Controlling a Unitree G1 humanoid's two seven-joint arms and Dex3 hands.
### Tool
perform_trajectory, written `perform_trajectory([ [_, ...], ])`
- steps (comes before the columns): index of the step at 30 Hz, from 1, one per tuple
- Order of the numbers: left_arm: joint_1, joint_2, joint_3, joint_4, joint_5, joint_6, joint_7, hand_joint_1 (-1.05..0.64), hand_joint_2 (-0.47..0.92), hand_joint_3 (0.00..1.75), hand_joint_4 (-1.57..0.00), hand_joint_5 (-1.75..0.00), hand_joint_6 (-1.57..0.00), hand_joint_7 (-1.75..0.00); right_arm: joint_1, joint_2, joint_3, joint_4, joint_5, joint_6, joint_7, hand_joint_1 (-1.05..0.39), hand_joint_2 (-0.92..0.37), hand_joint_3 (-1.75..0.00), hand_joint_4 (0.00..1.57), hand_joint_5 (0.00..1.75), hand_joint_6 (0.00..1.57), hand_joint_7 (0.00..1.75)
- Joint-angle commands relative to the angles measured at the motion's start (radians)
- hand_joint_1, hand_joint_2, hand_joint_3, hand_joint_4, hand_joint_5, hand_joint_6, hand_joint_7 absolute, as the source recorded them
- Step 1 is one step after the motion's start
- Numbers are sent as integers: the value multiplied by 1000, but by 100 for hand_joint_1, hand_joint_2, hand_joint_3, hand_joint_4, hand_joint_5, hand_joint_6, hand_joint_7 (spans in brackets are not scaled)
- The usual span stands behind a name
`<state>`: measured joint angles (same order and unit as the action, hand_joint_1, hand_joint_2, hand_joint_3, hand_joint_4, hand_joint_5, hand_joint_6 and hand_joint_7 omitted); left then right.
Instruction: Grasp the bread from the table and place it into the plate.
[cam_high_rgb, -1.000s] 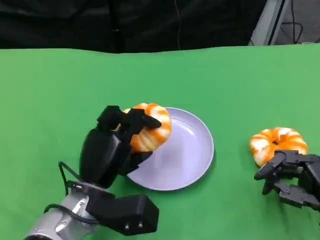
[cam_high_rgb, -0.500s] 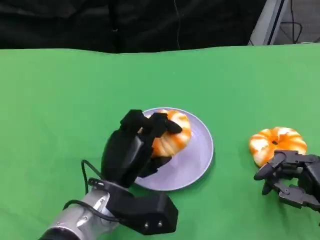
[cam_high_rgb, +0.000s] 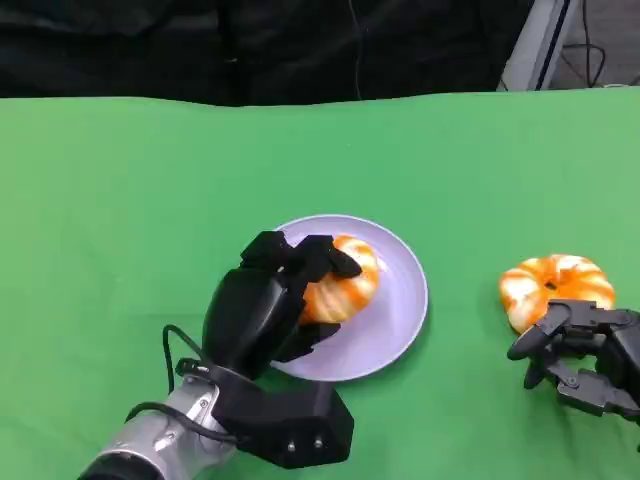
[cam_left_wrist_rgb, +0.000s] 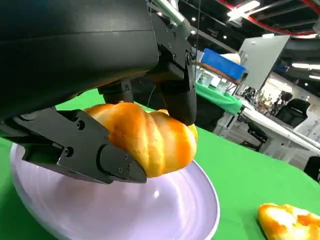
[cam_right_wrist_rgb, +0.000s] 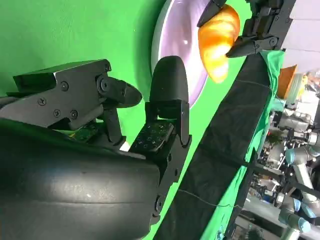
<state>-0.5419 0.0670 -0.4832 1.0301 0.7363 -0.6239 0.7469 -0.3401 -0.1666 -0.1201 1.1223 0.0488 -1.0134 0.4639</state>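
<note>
While the left hand (cam_high_rgb: 268, 305) grips a glazed orange-and-white bread ring (cam_high_rgb: 343, 278) over the lavender plate (cam_high_rgb: 398, 300), the placing step of the task appears close to its end. From the head view the bread sits above the plate's middle, fingers wrapped over its top and near side. The left wrist view shows black fingers (cam_left_wrist_rgb: 85, 150) clamped on the loaf (cam_left_wrist_rgb: 150, 142) from two sides, its underside low over the plate's glossy surface (cam_left_wrist_rgb: 115, 210); whether it touches cannot be told for certain. The next move, by this reading, calls for easing the bread down until it rests on the plate, spreading the fingers to free it, then lifting the hand away without dragging the ring back over the rim.

At the far right of the green tablecloth (cam_high_rgb: 120, 200), a second bread ring (cam_high_rgb: 556, 285) lies on the cloth, well apart from the plate. The right hand (cam_high_rgb: 585, 355) rests just beside its near edge, fingers loosely curled and holding nothing; from the right wrist view its fingers (cam_right_wrist_rgb: 167, 95) stand apart over the green cloth.
</note>
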Motion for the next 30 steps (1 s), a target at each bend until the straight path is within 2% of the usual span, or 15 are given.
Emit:
perform_trajectory([
  [1,-25,-1,4,35,-22,-20,-10,-3,92,38,-47,-156,-56,-126,8,-9,-5,-2,17,-4,9,4,-81,-64,88,134,96,91],
  [7,-31,-7,-1,59,-22,-23,-11,-3,92,39,-47,-154,-56,-125,10,-8,-4,-4,14,-7,2,4,-81,-64,88,135,97,91],
  [10,-34,-5,-7,63,-17,-23,-16,-5,92,33,-49,-145,-60,-114,9,-8,-5,-4,17,-3,8,4,-81,-64,89,135,97,91],
  [12,-37,-3,-10,68,-16,-25,-21,-7,92,24,-52,-136,-65,-99,9,-7,-6,-4,22,0,14,4,-82,-64,88,135,96,91],
  [13,-37,-3,-10,70,-21,-25,-38,-9,92,19,-54,-128,-69,-89,9,-7,-6,-4,20,-1,12,5,-82,-64,88,135,96,91],
  [14,-38,-3,-9,71,-25,-25,-50,-12,92,16,-59,-111,-77,-68,9,-8,-5,-4,18,-2,10,5,-82,-63,88,135,96,91],
  [16,-39,2,-15,67,-19,-9,-75,-17,92,13,-64,-92,-85,-43,9,-8,-4,-4,16,-1,8,4,-82,-63,88,135,96,91],
  [17,-39,4,-19,66,-16,-3,-86,-21,92,11,-67,-75,-89,-26,9,-8,-4,-4,15,-1,7,4,-83,-63,88,135,96,91],
  [18,-39,5,-21,64,-15,1,-95,-24,92,7,-73,-50,-91,-12,9,-8,-3,-4,14,0,6,4,-83,-62,88,135,96,91],
  [19,-39,6,-23,63,-16,5,-103,-26,92,6,-76,-40,-92,-6,9,-8,-3,-3,13,-1,5,4,-83,-62,88,135,96,91],
  [21,-37,6,-25,59,-18,16,-119,-29,92,4,-80,-17,-89,-1,9,-8,-3,-3,13,-6,5,5,-83,-62,88,135,96,91],
  [23,-36,6,-32,54,-10,26,-119,-32,92,4,-80,-8,-86,0,9,-9,-3,-3,12,-7,4,4,-83,-61,88,135,96,91],
  [30,-34,11,-50,41,6,57,-118,-42,92,6,-75,-1,-75,0,9,-14,-1,-1,3,-13,-4,4,-84,-59,88,135,96,91],
])
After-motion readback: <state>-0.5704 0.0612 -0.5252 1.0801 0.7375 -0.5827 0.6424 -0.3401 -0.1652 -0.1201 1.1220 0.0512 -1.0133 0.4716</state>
